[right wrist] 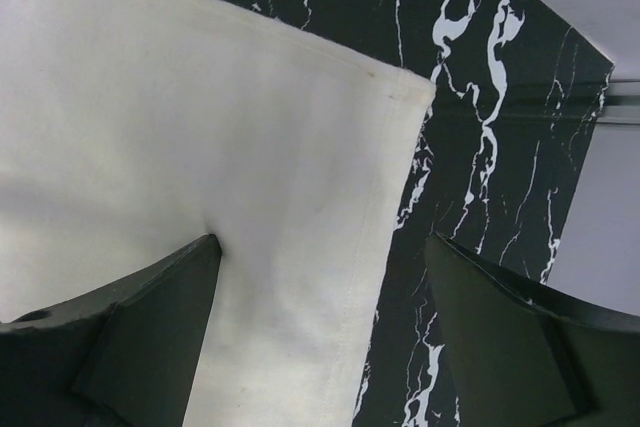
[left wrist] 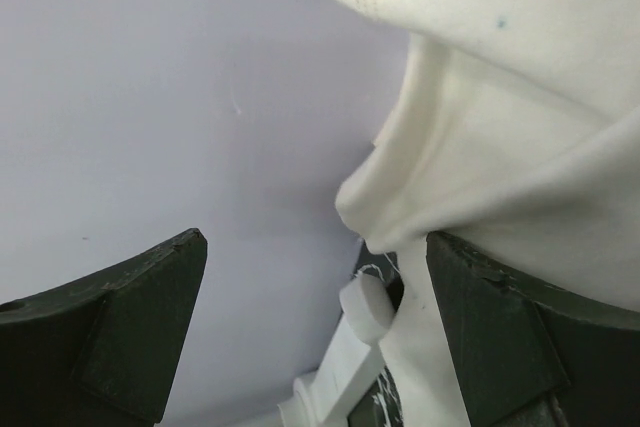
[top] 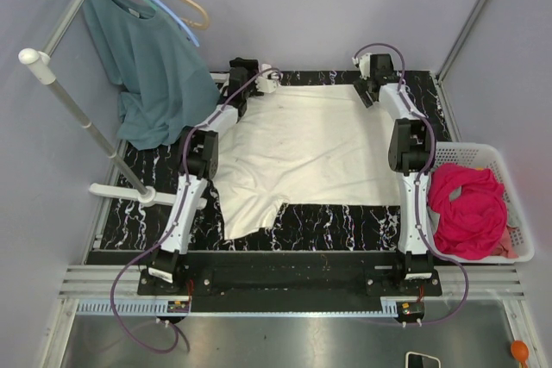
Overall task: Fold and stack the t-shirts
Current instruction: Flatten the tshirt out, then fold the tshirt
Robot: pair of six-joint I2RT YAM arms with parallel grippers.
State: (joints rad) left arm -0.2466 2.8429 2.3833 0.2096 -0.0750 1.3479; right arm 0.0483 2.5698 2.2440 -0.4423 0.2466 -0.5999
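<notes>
Could easily skew the cream t-shirt [top: 302,152] lying flat on the tabletop [top: 345,221] by pinching unevenly, with left gripper [left wrist: 315,239] and right gripper [right wrist: 322,242] jaws both spread wide at its far corners and the left corner bunched up.

Robot lab test cell, not a home. Plain lavender partition walls [top: 328,6] close off 9, 12 and 3 o'clock, with bare metal frame posts [top: 473,19] at the corners. Left arm [top: 185,204] and right arm [top: 414,204] are bolted to a black mounting rail [top: 293,277] at 6 o'clock, and purple cables [top: 129,299] loop off the bases. The work surface is a black marble-pattern table [top: 345,221]. The laundry looks staged: a clothes rack [top: 78,118] at 10 o'clock with hangers [top: 177,2] and a teal garment [top: 151,75]; a white plastic basket [top: 466,152] at 4 o'clock holds the pink t-shirt [top: 466,208]; the cream t-shirt [top: 302,152] lies at centre. A sheet-metal panel [top: 285,342] runs below the rail.
</notes>
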